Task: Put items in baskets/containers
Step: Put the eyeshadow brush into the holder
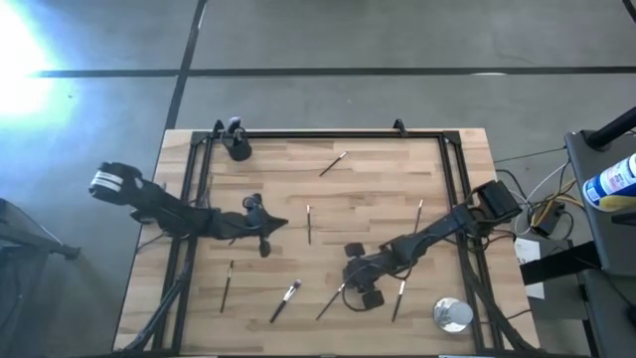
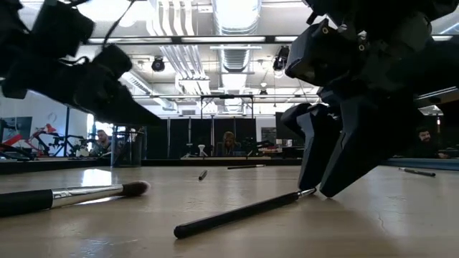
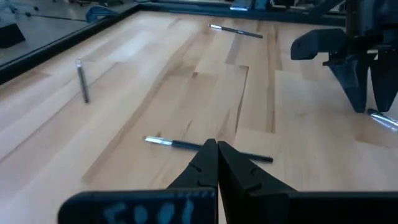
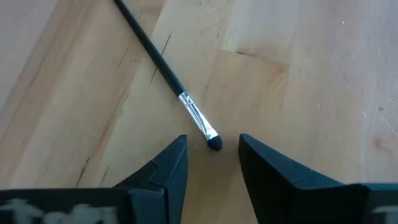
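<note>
1. While the right gripper (image 4: 211,163) stands low over the table (image 1: 378,189), its jaws are parted and empty, with the dark bristle tip of a slim brush (image 4: 168,74) lying between them.
2. That brush rests flat on the wood near the front of the table, its black handle running away from the jaws and its silver ferrule just short of them.
3. The left gripper (image 3: 216,163) hovers over the table's left-centre with jaws pressed together, holding nothing; another brush (image 3: 208,146) lies just ahead of it.
4. Other brushes lie scattered and well apart; a fluffy-headed brush (image 1: 285,299) sits near the front edge.
5. The black cup (image 1: 238,146) stands at the far left corner, well apart from both grippers.
6. Handling, by judgement: the brush looks light, stiff and thin, apt to roll or slip. A hold across the handle behind the ferrule seems safer than on the soft bristles.
</note>
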Robot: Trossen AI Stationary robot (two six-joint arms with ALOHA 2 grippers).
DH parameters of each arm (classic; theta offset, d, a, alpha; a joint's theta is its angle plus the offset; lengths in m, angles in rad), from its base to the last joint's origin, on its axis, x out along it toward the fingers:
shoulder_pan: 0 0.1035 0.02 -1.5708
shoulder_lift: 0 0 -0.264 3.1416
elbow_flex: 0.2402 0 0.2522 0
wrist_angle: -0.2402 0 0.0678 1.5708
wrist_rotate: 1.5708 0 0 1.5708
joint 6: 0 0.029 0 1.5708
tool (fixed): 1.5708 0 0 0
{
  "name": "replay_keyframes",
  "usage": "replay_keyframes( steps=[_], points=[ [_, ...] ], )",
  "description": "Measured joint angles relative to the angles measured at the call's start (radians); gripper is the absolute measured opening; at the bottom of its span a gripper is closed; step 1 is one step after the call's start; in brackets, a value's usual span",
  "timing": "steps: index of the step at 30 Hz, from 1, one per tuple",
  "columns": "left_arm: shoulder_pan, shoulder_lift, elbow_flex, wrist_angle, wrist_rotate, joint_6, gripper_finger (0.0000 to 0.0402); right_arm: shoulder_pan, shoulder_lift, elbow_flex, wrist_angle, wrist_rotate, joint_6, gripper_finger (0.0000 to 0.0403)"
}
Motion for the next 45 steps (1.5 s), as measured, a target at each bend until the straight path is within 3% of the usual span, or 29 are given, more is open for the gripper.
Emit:
replay_keyframes(
  steps=[10, 15, 21, 27, 32, 45],
  points=[
    [-0.005, 0.147, 0.112, -0.037, 0.065, -0.178, 0.0002, 0.000, 0.000, 0.001, -0.021, 0.022, -0.022, 0.0014],
    [-0.016, 0.163, 0.199, -0.190, 0.159, -0.260, 0.0021, 0.001, 0.000, 0.039, -0.080, 0.048, -0.045, 0.0009],
    [-0.060, 0.162, 0.302, -0.361, 0.215, -0.291, 0.0079, 0.000, -0.004, 0.134, -0.225, 0.146, -0.094, 0.0008],
    [-0.096, 0.162, 0.392, -0.424, 0.263, -0.307, 0.0116, 0.001, -0.005, 0.249, -0.377, 0.245, -0.134, 0.0008],
    [-0.099, 0.161, 0.432, -0.443, 0.312, -0.351, 0.0122, 0.000, -0.006, 0.325, -0.425, 0.312, -0.185, 0.0008],
    [-0.103, 0.161, 0.443, -0.417, 0.321, -0.364, 0.0122, -0.013, -0.007, 0.395, -0.420, 0.416, -0.240, 0.0008]
  ],
)
